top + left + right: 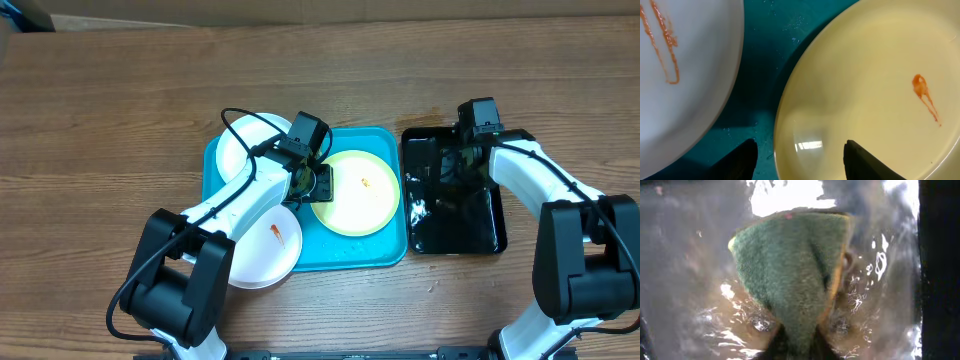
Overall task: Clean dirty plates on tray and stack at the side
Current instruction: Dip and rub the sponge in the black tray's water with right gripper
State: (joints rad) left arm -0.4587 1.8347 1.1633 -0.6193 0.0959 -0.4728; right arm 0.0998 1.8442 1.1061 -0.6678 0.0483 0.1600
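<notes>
On the turquoise tray (372,257), our left claw (800,146) gapes astride the yellow-green plate (355,195)'s rim. The rear white plate (248,140) and front white plate (265,250) overhang its back and front edges, respectively. Our right claw (795,347) clenches the sponge (790,270).

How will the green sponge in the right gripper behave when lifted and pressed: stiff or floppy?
Probably soft: the sponge narrows where the right gripper pinches it, so it may flex when pressed. Likely soaked and drippy, since the black tray around it glistens with liquid.
</notes>
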